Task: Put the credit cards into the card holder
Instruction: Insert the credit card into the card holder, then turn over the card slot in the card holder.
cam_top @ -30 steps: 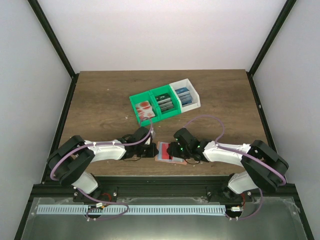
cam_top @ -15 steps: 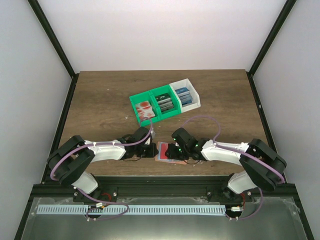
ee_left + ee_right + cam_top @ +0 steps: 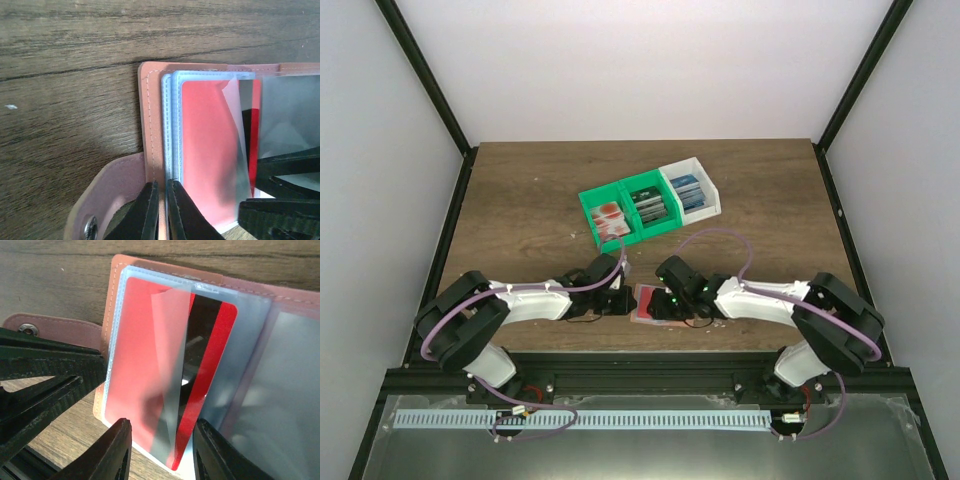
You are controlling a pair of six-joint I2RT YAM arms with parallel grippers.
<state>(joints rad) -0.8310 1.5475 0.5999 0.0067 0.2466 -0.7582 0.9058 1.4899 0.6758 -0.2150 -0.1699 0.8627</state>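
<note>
Card holder [image 3: 150, 125] open on surface [image 3: 70, 100], near edge | left pincer [image 3: 162, 210] clamped on its left side | right pincer [image 3: 162, 450] straddles red card [image 3: 135, 355], grip unclear

In the lower middle of the frame, the open card holder [image 3: 642, 317] lies on the brown desk [image 3: 520, 200] with a red card [image 3: 651, 299] on it. The left arm [image 3: 535, 300] and the right arm [image 3: 765, 300] meet over it from both sides. Above, near the centre, green bins [image 3: 588, 212] and a white bin [image 3: 710, 192] hold cards [image 3: 608, 215].
</note>
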